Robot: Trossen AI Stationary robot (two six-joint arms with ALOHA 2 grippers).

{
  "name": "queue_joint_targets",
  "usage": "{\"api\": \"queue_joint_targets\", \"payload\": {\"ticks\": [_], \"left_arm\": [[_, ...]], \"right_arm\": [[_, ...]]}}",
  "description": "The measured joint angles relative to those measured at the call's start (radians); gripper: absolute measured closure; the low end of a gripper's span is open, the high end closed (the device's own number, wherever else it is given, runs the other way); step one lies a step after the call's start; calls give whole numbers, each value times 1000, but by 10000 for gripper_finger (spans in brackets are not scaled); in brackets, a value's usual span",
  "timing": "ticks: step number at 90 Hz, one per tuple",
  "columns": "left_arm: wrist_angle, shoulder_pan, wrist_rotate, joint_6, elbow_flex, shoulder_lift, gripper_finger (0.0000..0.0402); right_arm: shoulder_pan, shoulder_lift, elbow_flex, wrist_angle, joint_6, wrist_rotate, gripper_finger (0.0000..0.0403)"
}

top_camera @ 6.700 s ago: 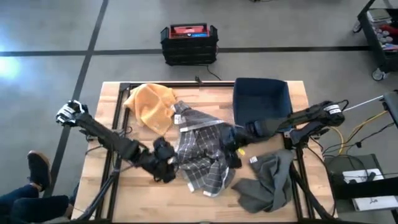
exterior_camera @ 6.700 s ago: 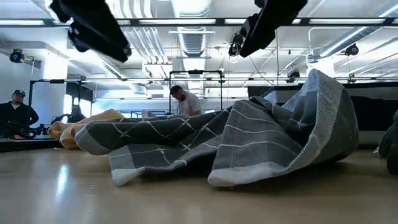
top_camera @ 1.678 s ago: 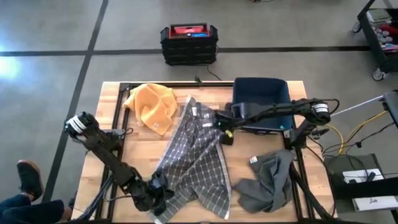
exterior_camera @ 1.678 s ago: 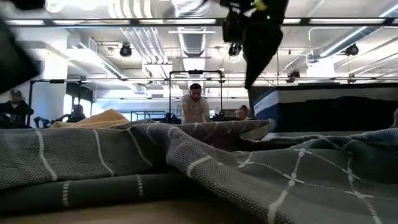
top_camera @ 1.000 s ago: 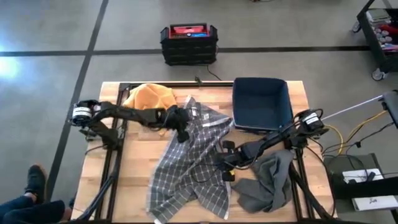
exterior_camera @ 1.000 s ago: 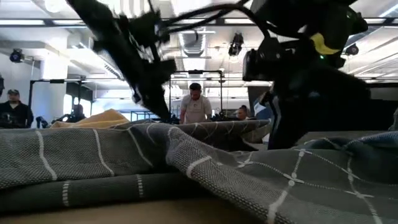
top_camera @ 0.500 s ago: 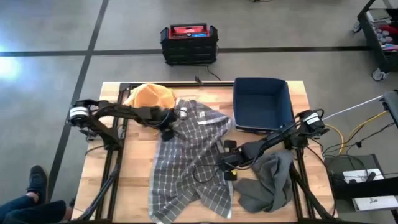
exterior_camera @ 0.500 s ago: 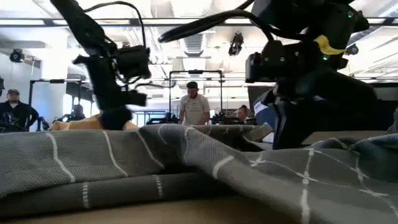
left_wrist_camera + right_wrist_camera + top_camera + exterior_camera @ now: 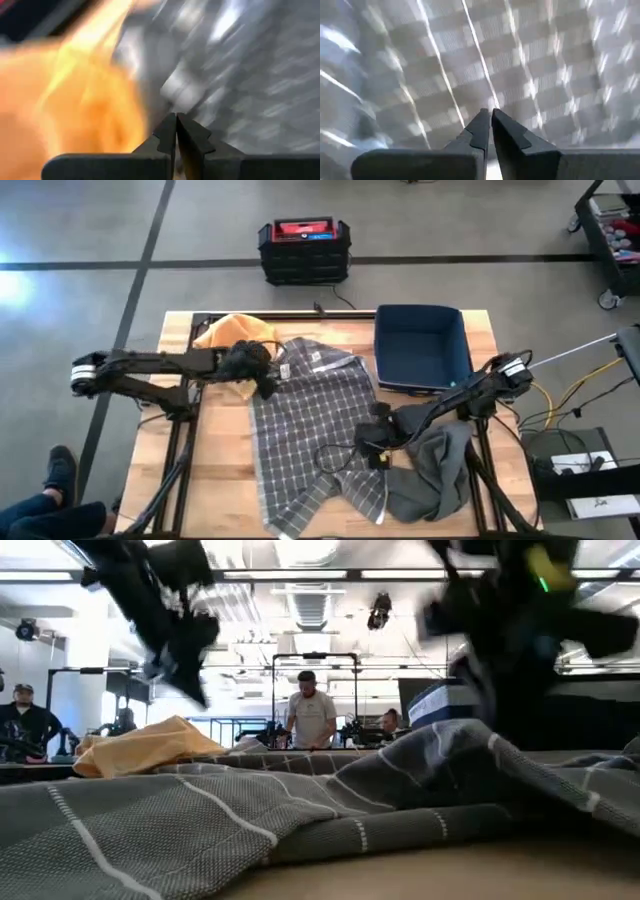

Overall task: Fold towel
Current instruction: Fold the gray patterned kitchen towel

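Folding appears barely begun: the grey checked towel (image 9: 315,430) is lying spread but rumpled beside the navy bin (image 9: 421,348), both the left gripper (image 9: 266,383) and the right gripper (image 9: 374,448) hovering over its edges with closed fingers.

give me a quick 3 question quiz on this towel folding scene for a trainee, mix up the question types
1. True or false: the blue bin holds a folded towel.
2. Multiple choice: the yellow cloth lies at which part of the table? A) far left corner B) near right corner C) centre
3. Fill in: the right gripper sits at the checked towel's right edge, beside a crumpled plain ____ cloth.

Key:
1. False, the bin looks empty.
2. A; the left gripper is next to it, at the checked towel's far left corner.
3. grey
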Motion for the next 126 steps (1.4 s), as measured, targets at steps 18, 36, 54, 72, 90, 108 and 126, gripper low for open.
{"api": "queue_joint_targets", "payload": {"ticks": [18, 36, 54, 72, 90, 108, 126], "left_arm": [[178, 57, 62, 150, -53, 100, 402], [296, 157, 100, 276, -77, 322, 402], [243, 296, -118, 307, -74, 433, 402], [224, 385, -173, 285, -92, 358, 402], [231, 350, -20, 254, -74, 148, 402], [188, 181, 270, 102, -99, -77, 402], [261, -245, 114, -212, -264, -99, 402]], "right_arm": [[-15, 30, -39, 311, -41, 46, 395], [-21, 97, -60, 316, 17, 45, 395], [9, 109, -82, 189, 122, 37, 395], [70, 107, -86, 125, 168, 52, 395], [59, 112, -30, 118, 123, 53, 395], [26, 92, 86, 59, -35, 67, 379], [-122, 79, 202, 62, -284, 178, 330]]}}
